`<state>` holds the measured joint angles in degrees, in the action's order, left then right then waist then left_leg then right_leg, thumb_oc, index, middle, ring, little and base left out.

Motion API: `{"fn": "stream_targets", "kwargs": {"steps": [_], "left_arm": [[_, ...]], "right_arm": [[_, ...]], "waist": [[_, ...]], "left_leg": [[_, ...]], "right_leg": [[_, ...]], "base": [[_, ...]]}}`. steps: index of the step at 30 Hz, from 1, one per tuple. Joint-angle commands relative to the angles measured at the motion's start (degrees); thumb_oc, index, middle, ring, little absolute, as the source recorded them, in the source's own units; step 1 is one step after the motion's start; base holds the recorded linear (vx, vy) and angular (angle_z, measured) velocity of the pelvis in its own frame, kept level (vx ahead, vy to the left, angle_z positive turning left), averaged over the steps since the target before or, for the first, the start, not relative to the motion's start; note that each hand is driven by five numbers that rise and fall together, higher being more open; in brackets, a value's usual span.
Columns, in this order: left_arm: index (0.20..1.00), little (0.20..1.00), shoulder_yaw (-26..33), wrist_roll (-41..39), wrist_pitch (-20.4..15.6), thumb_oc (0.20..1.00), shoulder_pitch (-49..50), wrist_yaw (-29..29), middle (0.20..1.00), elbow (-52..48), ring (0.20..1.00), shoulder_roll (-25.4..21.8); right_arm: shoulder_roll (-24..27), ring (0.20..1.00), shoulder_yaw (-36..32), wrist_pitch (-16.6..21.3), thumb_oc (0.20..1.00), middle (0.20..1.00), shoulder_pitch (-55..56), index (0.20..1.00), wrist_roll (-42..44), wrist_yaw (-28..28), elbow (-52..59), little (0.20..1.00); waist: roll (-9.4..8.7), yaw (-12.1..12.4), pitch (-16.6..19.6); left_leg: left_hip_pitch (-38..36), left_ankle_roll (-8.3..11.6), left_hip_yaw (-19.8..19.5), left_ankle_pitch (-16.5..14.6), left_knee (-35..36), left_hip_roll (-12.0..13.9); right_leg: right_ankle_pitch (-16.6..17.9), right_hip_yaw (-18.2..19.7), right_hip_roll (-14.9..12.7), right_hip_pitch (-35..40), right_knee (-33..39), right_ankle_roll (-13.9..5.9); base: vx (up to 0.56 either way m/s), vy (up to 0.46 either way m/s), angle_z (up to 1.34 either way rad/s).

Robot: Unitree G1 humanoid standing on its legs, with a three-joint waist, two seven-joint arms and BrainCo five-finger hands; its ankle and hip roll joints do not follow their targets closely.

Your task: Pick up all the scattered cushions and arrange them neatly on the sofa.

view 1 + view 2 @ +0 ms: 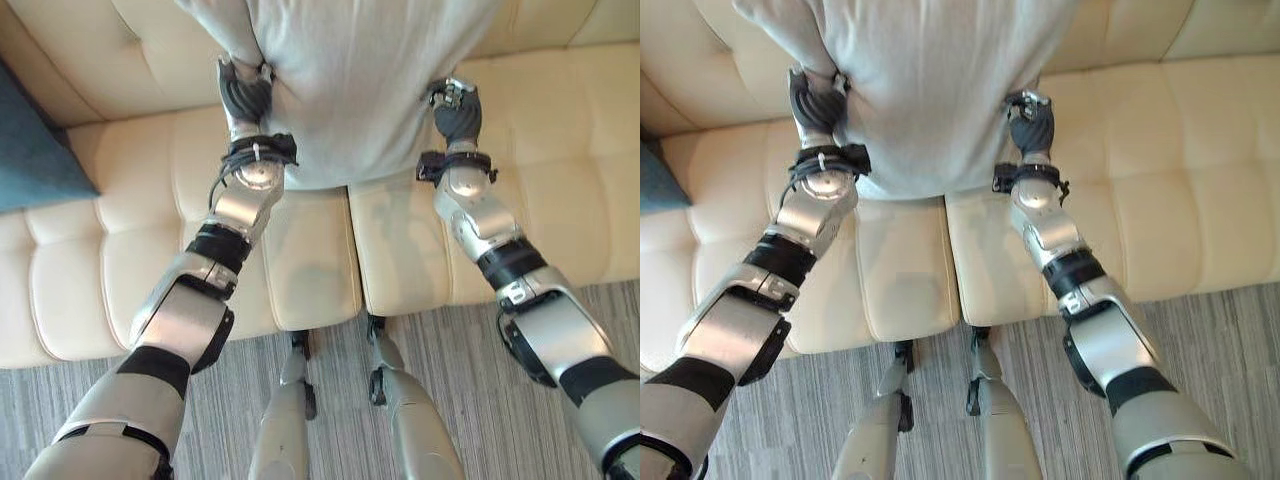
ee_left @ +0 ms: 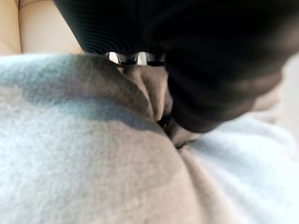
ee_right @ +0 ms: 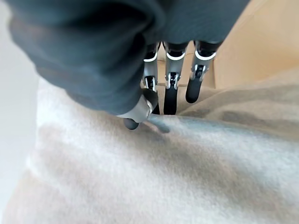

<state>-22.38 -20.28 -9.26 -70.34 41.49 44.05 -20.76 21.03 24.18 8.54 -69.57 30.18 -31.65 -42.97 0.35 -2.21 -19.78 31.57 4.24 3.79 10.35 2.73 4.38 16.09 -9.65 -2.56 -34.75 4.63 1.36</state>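
A large pale grey cushion [image 1: 360, 90] hangs above the cream sofa [image 1: 310, 260], held between both hands. My left hand [image 1: 243, 95] grips its left edge; in the left wrist view the cloth [image 2: 93, 154] puckers into the hand [image 2: 210, 70]. My right hand [image 1: 458, 112] holds the right edge. In the right wrist view, my right hand [image 3: 93, 56] has its thumb pressed on the cushion's [image 3: 163, 172] face and its fingers [image 3: 170, 88] reaching behind the rim, pinching it.
A dark teal cushion [image 1: 35, 150] leans at the sofa's left end. The seat to the right of the grey cushion is bare. Striped grey carpet [image 1: 450, 360] runs along the sofa's front edge.
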Motion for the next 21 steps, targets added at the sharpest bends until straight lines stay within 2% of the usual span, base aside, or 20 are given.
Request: {"fn": "stream_targets", "kwargs": {"steps": [1, 3, 4, 5, 8, 9, 10, 11, 13, 14, 15, 17, 19, 21], "left_arm": [[0.2, 0.2, -4.99, 6.35, -2.86, 0.2, -2.28, 0.29, 0.2, -3.73, 0.2, 2.83], [0.2, 0.2, -4.91, 6.79, -2.22, 0.2, -1.74, 0.3, 0.2, -2.67, 0.2, 3.76], [0.755, 0.755, -4.56, 6.28, -1.11, 0.755, -1.52, 0.02, 0.755, 0.18, 0.755, 3.79], [1.0, 1.0, -4.55, 6.26, -1.13, 1.0, -1.61, -0.01, 1.0, 0.24, 1.0, 3.76], [1.0, 1.0, -4.76, 2.5, -0.2, 1.0, -3.98, -1.9, 1.0, 5.81, 1.0, 3.71], [1.0, 1.0, -4.6, -0.69, -0.52, 1.0, -4.97, -3.22, 1.0, 7.57, 1.0, 3.72], [1.0, 1.0, -3.32, -9.42, -1.76, 1.0, -6.65, -6.52, 1.0, 10.75, 1.0, 3.33], [1.0, 1.0, -3.35, -9.62, -1.87, 1.0, -6.86, -6.7, 1.0, 10.98, 1.0, 3.3], [1.0, 1.0, -1.44, -16.93, -1.9, 1.0, -7.84, -9.44, 1.0, 14.45, 1.0, 1.14], [1.0, 1.0, 0.22, -20.68, -1.56, 1.0, -7.5, -11.42, 1.0, 15.85, 1.0, -2.78], [1.0, 1.0, 0.18, -20.79, -1.57, 1.0, -7.54, -11.57, 1.0, 15.95, 1.0, -2.84], [1.0, 1.0, 1.82, -21.69, -1.07, 1.0, -5.28, -13.11, 1.0, 16.04, 1.0, -7.25], [1.0, 1.0, 5.71, -18.77, -0.4, 1.0, 5.28, -15.95, 1.0, 12.33, 1.0, -14.13], [1.0, 1.0, 7.62, -13.82, 0.48, 1.0, 13.96, -17.7, 1.0, 9.11, 1.0, -17.25]], "right_arm": [[-6.13, 0.2, 3.99, 5.78, 0.2, 0.2, -5.32, 0.2, -5.12, 0.75, 3.71, 0.2], [-6.19, 0.2, 4.15, 4.39, 0.2, 0.2, -5.75, 0.2, -7.27, -0.01, 1.49, 0.2], [-5.38, 1.0, 5.06, 1.81, 1.0, 1.0, -6.23, 1.0, -9.12, -0.35, -2.87, 1.0], [-5.39, 1.0, 5.06, 1.83, 1.0, 1.0, -6.34, 1.0, -9.1, -0.33, -2.94, 1.0], [-3.58, 1.0, 7.01, -1.62, 1.0, 1.0, -8.98, 1.0, -9.06, 1.18, -10.88, 1.0], [-2.89, 1.0, 6.55, -2.32, 1.0, 1.0, -9.81, 1.0, -7.65, 1.49, -13.57, 1.0], [-0.6, 1.0, 6.33, -4.19, 1.0, 1.0, -10.8, 1.0, -6.93, 2.22, -17.69, 1.0], [-0.56, 1.0, 6.36, -4.15, 1.0, 1.0, -10.96, 1.0, -6.88, 2.3, -17.83, 1.0], [2.56, 1.0, 5.67, -5.52, 1.0, 1.0, -11.51, 1.0, -6.74, 2.33, -20.47, 1.0], [5.54, 1.0, 3.97, -5.64, 1.0, 1.0, -10.45, 1.0, -5.56, 2.11, -21.18, 1.0], [5.54, 1.0, 3.94, -5.63, 1.0, 1.0, -10.41, 1.0, -5.53, 2.13, -21.14, 1.0], [8.2, 1.0, 0.79, -4.82, 1.0, 1.0, -7.22, 1.0, -2.99, 2.21, -19.47, 1.0], [11.42, 1.0, -7.34, -2.43, 1.0, 1.0, 4.58, 1.0, 1.57, 3.55, -13.08, 1.0], [11.91, 1.0, -11.45, -1.41, 1.0, 1.0, 14.31, 1.0, 2.21, 5.54, -7.34, 1.0]], "waist": [[-0.92, 0.03, 3.79], [-0.97, 0.04, 3.42], [-1.15, 0.11, 2.82], [-1.17, 0.06, 2.89], [-1.79, 0.23, 2.68], [-1.92, 0.28, 2.53], [-2.01, 0.47, 2.23], [-1.97, 0.47, 2.05], [-2.2, 0.65, 1.98], [-2.08, 0.87, 1.65], [-2.1, 0.87, 1.46], [-1.99, 0.92, 1.55], [-1.8, 1.11, 1.76], [-1.81, 1.14, 2.29]], "left_leg": [[-0.1, -0.32, -0.21, -6.29, -5.26, -2.16], [0.28, -0.34, -0.45, -6.23, -5.18, -2.31], [-0.15, -0.28, -0.57, -6.34, -5.12, -2.35], [0.06, -0.32, -0.58, -6.17, -5.08, -2.41], [-0.5, -0.33, -0.75, -6.01, -4.68, -2.53], [-0.9, -0.33, -0.79, -5.97, -4.43, -2.6], [-1.96, -0.35, -0.98, -5.76, -3.49, -2.78], [-2.14, -0.35, -1.01, -5.71, -3.37, -2.77], [-3.81, -0.28, -1.22, -5.53, -2.3, -2.91], [-6.05, -0.24, -1.27, -5.43, -1.12, -2.98], [-6.37, -0.24, -1.29, -5.38, -0.95, -2.97], [-8.48, -0.2, -1.23, -5.36, 0.13, -3.05], [-13.35, 0.0, -1.1, -5.69, 2.27, -3.25], [-16.0, 0.0, -0.87, -6.75, 2.27, -3.21]], "right_leg": [[-13.22, 1.66, -2.85, -0.49, -9.13, -7.66], [-13.29, 1.76, -2.84, -0.67, -9.13, -7.61], [-13.44, 1.43, -2.83, -0.29, -9.23, -7.55], [-13.28, 1.42, -2.88, -0.45, -9.13, -7.54], [-12.9, 0.9, -3.05, 0.23, -8.71, -7.6], [-12.68, 0.69, -3.12, 0.69, -8.37, -7.71], [-12.32, 0.42, -3.13, 1.97, -7.46, -7.9], [-12.28, 0.39, -3.11, 2.16, -7.35, -7.91], [-11.99, 0.18, -3.02, 3.8, -6.46, -8.12], [-11.8, -0.04, -3.01, 5.96, -5.55, -8.33], [-11.76, -0.07, -2.99, 6.29, -5.39, -8.34], [-11.78, -0.16, -2.9, 8.28, -4.63, -8.41], [-11.83, -0.57, -2.85, 12.97, -3.04, -8.46], [-11.96, -0.66, -2.84, 16.08, -2.06, -8.55]], "base": [[0.06, 0.017, 0.05], [0.04, 0.02, 0.06], [0.01, 0.013, 0.16], [0.02, 0.019, 0.24], [0.0, 0.017, 0.2], [0.0, 0.036, -0.01], [0.01, 0.029, -0.07], [0.01, 0.035, 0.07], [0.01, 0.037, 0.13], [0.02, 0.04, 0.08], [0.02, 0.046, 0.04], [0.04, 0.053, 0.02], [0.06, 0.093, 0.0], [0.05, 0.062, 0.01]]}}
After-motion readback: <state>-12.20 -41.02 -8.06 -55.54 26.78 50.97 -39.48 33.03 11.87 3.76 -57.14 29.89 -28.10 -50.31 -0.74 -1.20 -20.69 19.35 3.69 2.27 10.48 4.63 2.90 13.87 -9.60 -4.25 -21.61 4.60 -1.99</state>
